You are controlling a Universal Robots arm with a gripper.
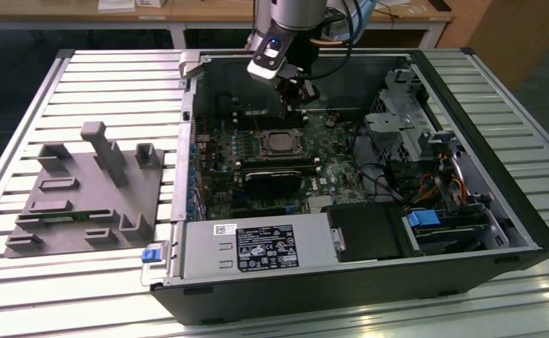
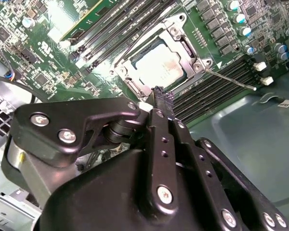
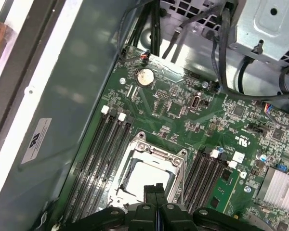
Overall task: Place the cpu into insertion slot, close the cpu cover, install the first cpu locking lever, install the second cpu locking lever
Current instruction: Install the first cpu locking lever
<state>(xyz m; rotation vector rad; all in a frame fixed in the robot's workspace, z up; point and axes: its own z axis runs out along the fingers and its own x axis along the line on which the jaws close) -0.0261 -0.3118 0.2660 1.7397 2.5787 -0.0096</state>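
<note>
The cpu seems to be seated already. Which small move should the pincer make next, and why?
Probably shift the shut pincer sideways to the free locking lever and press it down. The cpu lies under the closed cpu cover, yet this lever juts out over the memory slots, seemingly unlatched.
</note>
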